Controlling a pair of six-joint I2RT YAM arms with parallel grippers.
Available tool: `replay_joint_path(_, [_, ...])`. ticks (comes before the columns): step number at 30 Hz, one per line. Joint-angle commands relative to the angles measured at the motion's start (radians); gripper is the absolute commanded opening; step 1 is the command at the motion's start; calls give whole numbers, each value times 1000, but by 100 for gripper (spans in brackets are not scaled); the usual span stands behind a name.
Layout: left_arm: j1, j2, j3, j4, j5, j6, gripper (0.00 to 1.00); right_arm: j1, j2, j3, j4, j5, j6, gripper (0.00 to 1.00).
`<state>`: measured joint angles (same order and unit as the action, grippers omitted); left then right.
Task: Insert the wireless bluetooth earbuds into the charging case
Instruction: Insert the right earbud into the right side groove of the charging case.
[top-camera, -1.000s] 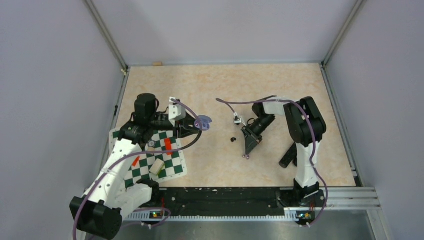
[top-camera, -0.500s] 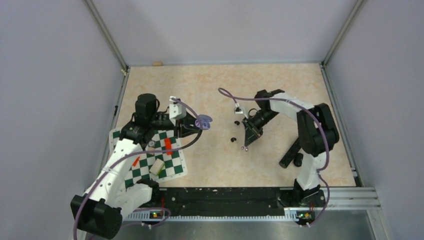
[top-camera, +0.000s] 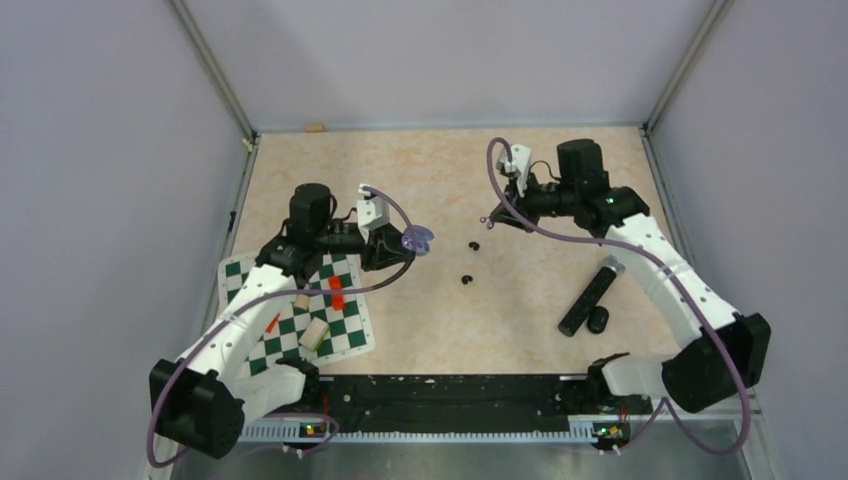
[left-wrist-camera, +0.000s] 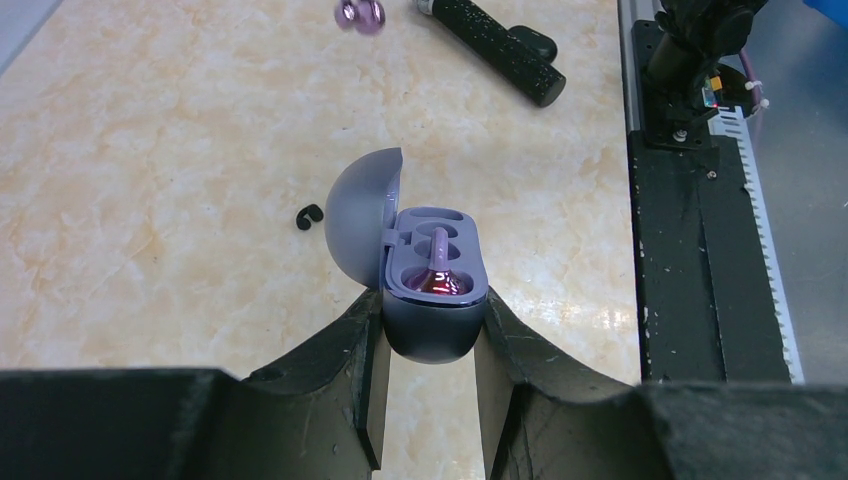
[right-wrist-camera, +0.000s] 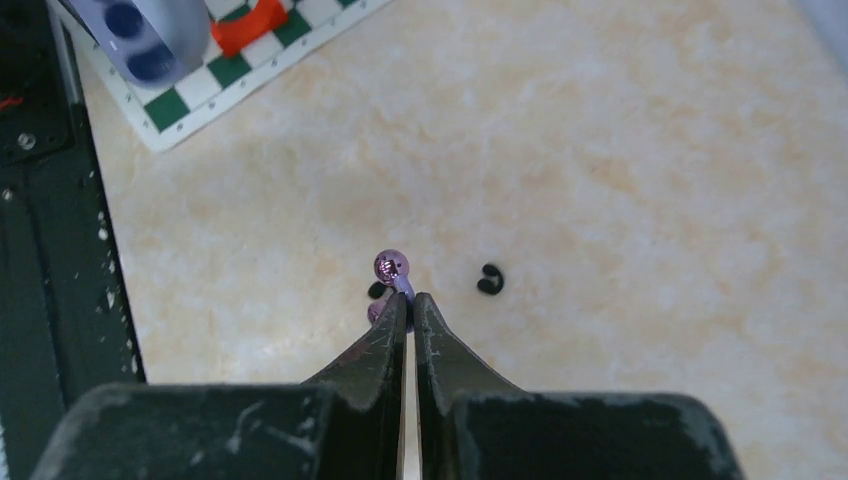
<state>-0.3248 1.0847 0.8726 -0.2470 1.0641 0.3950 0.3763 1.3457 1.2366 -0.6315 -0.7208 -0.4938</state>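
Observation:
My left gripper (left-wrist-camera: 430, 305) is shut on the charging case (left-wrist-camera: 432, 338), a bluish-lavender oval with its lid (left-wrist-camera: 362, 215) open to the left. One lilac earbud (left-wrist-camera: 438, 278) sits in a socket of the case. In the top view this gripper (top-camera: 405, 243) holds the case (top-camera: 417, 239) above the table at left of centre. My right gripper (right-wrist-camera: 408, 298) is shut on the other earbud (right-wrist-camera: 390, 267), which sticks out past the tips. In the top view the right gripper (top-camera: 487, 218) is a short way right of the case, raised above the table.
Two small black C-shaped bits (top-camera: 473, 245) (top-camera: 465, 279) lie between the grippers. A long black cylinder (top-camera: 588, 298) and a black cap (top-camera: 598, 320) lie at the right. A green-white checkered mat (top-camera: 352, 335) with red pieces lies at the left.
My right arm has swung from the table's middle toward the back and lifted the earbud off the table. My left gripper has shifted slightly right with the case.

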Motion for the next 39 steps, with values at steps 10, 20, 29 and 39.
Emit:
replay_joint_path(10, [-18, 33, -12, 79, 8, -51, 1, 182, -258, -106, 396, 85, 59, 0])
replay_joint_path(20, [-22, 67, -29, 111, 35, -86, 2, 293, -251, -181, 479, 78, 65, 0])
replay_joint_path(29, [-31, 87, -35, 124, 41, -98, 0, 359, -200, -224, 533, 86, 77, 0])
replay_joint_path(39, [-33, 74, -59, 131, 42, -90, 0, 403, -151, -232, 541, 137, 55, 0])
